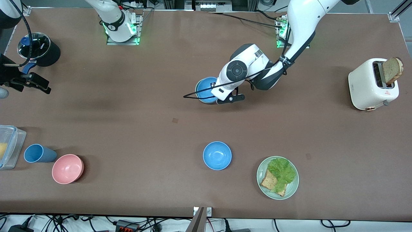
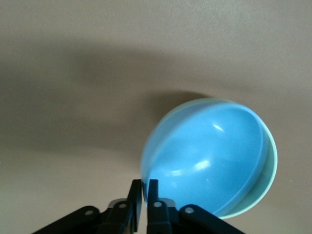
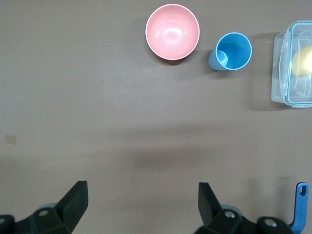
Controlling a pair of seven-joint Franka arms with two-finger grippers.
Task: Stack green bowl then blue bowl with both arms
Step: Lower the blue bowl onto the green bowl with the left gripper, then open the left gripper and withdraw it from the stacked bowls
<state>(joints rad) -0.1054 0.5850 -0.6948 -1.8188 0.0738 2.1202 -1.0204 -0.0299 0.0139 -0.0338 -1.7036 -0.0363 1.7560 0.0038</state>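
Note:
A sky-blue bowl (image 1: 204,90) (image 2: 209,156) sits nested in the pale green bowl, whose rim (image 2: 273,161) shows around it in the left wrist view. The stack is at mid-table, toward the robots' bases. My left gripper (image 1: 215,96) (image 2: 145,187) is just opening at the blue bowl's rim. In the front view the left hand hides part of the stack. A second blue bowl (image 1: 217,155) stands alone, nearer the front camera. My right gripper (image 1: 38,84) (image 3: 144,192) is open and empty, above the right arm's end of the table.
A pink bowl (image 1: 67,168) (image 3: 172,31), a blue cup (image 1: 38,153) (image 3: 233,51) and a clear lidded box (image 1: 8,146) (image 3: 295,63) stand at the right arm's end. A green plate (image 1: 291,190) holds toast and lettuce. A white toaster (image 1: 373,84) and a black pot (image 1: 37,48) stand farther back.

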